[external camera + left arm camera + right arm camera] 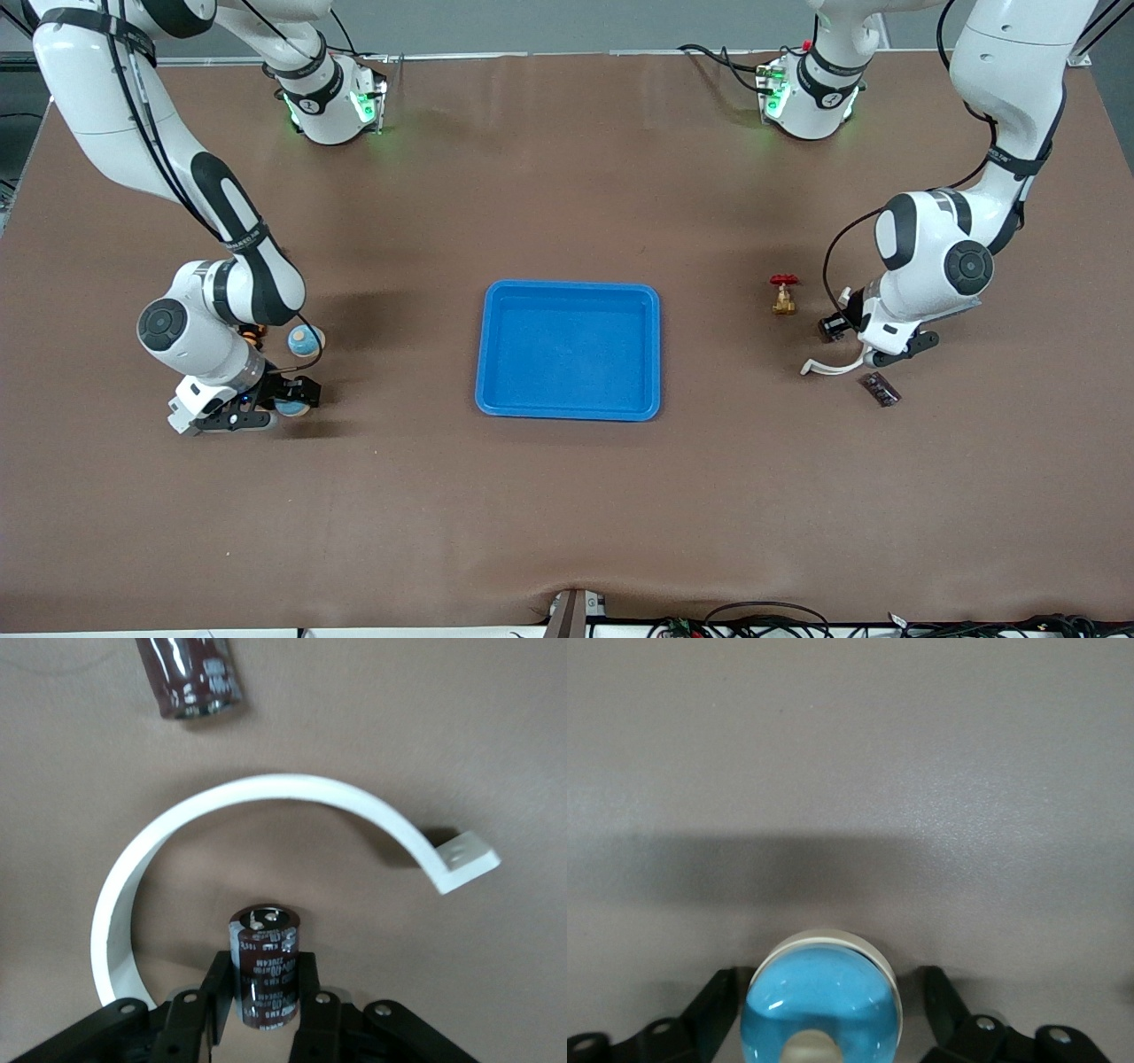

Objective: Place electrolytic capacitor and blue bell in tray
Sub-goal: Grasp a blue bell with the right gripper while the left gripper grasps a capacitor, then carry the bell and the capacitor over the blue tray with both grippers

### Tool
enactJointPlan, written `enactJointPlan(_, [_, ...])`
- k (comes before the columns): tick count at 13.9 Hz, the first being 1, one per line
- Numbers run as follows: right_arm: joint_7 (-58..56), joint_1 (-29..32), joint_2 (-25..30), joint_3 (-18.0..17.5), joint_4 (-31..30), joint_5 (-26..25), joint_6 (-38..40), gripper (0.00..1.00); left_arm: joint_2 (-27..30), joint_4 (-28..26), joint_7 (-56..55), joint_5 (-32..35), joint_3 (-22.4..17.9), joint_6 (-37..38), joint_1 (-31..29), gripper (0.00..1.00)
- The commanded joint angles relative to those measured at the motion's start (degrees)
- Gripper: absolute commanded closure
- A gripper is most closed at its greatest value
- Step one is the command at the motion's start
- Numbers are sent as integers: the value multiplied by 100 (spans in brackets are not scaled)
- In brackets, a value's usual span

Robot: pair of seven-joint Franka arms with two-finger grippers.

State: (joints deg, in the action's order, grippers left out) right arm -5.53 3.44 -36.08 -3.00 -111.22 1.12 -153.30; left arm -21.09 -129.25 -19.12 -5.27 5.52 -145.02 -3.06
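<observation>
The shallow bright-blue rectangular plastic tray [569, 350] sits mid-desk. The dark cylindrical electrolytic capacitor [265, 966] is clamped in the left pincer [263, 988]. The round glossy blue bell [822, 1001] sits between the right pincer's [824, 1010] spread fingers.

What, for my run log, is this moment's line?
left gripper: jaws shut on electrolytic capacitor | right gripper: jaws open around blue bell | tray: empty

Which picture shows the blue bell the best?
The right wrist view: the blue bell shows at the bottom centre, sitting between the open fingers of the right gripper. The front view shows only a sliver of it under that gripper. The left wrist view does not show it.
</observation>
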Motion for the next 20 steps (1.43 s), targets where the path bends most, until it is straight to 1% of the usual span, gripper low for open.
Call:
enactJointPlan(1, [-98, 8, 205, -43, -75, -15, 326, 100, 368, 284, -284, 8, 19, 559, 16, 100])
enactJointPlan(2, [16, -79, 372, -51, -5, -15, 666, 100, 430, 521, -468, 8, 54, 945, 25, 100])
enactJointPlan(3, [322, -228, 495, -43, 204, -6, 1227, 100, 465, 776, -696, 8, 167, 1315, 25, 100])
enactJointPlan(4, [690, -439, 592, -43, 485, -24, 1928, 100, 474, 1039, -950, 8, 368, 1658, 25, 100])
enactJointPlan(6, [1228, -791, 681, -43, 1030, -24, 2846, 100, 457, 1436, -1574, 8, 694, 1985, 51, 100])
enactJointPlan(7, [1465, -923, 716, -51, 1198, -24, 3076, 100, 422, 1551, -1916, 8, 870, 2004, 103, 100])
enactJointPlan(9, [2245, -1282, 742, -69, 1279, -15, 3140, 100, 334, 1744, -2663, 8, 1073, 2004, 374, 100])
enactJointPlan(12, [3949, -2169, 786, -69, 1235, -15, 2921, 100, 71, 2131, -4015, 0, 1082, 1969, 1025, 100])
enactJointPlan(14, [4882, -2705, 778, -69, 1226, -15, 2623, 100, -253, 2508, -4746, 0, 1082, 1969, 1403, 100])
enactJointPlan(18, [5921, -3427, 734, -43, 1217, -50, 2261, 100, -992, 3159, -5741, 8, 1074, 1907, 1966, 100])
enactJointPlan(20, [6526, -3744, 725, -43, 1017, -286, 1885, 100, -1221, 3231, -6189, 8, 1074, 1663, 2116, 100])
